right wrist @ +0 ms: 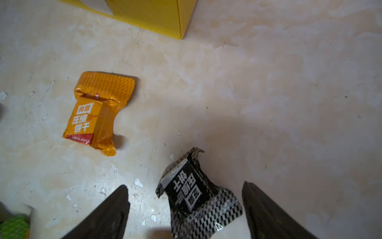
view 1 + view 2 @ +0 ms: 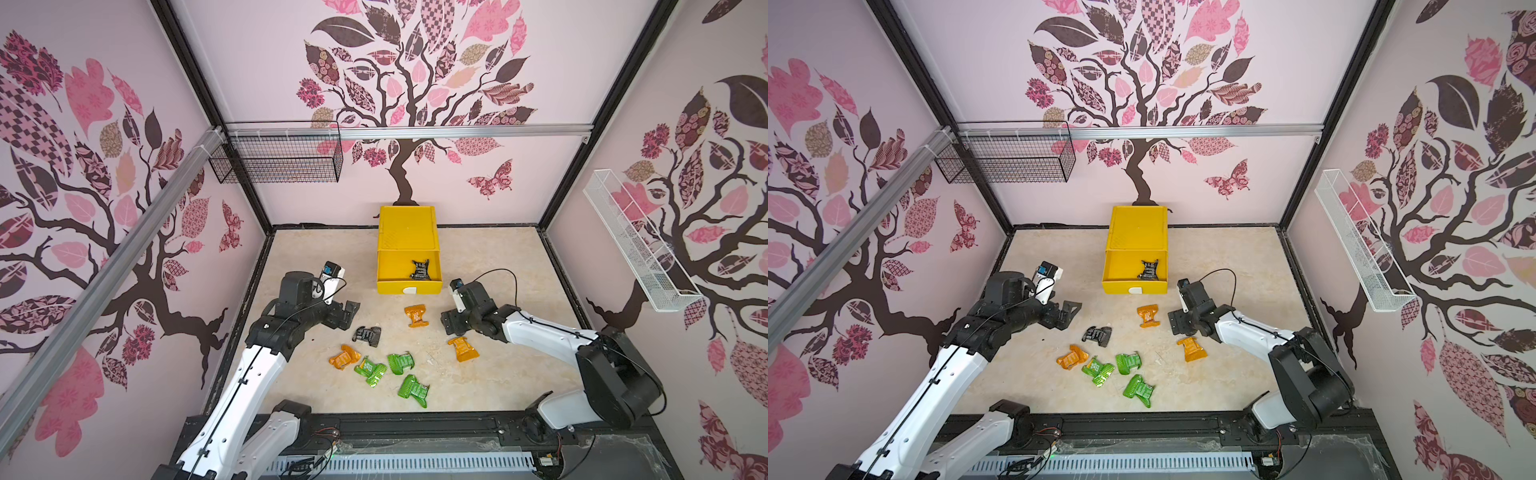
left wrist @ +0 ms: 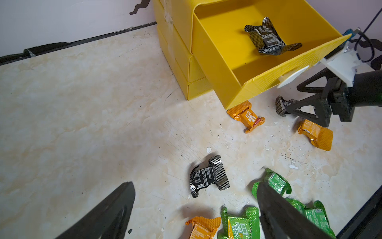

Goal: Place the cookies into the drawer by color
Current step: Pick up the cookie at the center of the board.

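Observation:
The yellow drawer (image 2: 395, 286) chest stands at the back wall. Its top drawer is pulled out and holds one black cookie (image 2: 420, 270). My right gripper (image 1: 185, 186) is open and low, its fingers on either side of a second black cookie (image 1: 192, 192) without touching it. My left gripper (image 3: 194, 184) hangs open over the floor, close to a third black cookie (image 3: 208, 175). Loose on the floor lie three orange cookies (image 2: 417, 316) (image 2: 463, 348) (image 2: 344, 356) and three green cookies (image 2: 370, 370) (image 2: 401, 362) (image 2: 413, 390).
A black wire basket (image 2: 276, 158) hangs on the back wall and a white wire basket (image 2: 636, 245) on the right wall. The two lower drawers (image 3: 196, 72) are closed. Walls enclose the floor on three sides, with a black rail (image 2: 415, 424) along the front.

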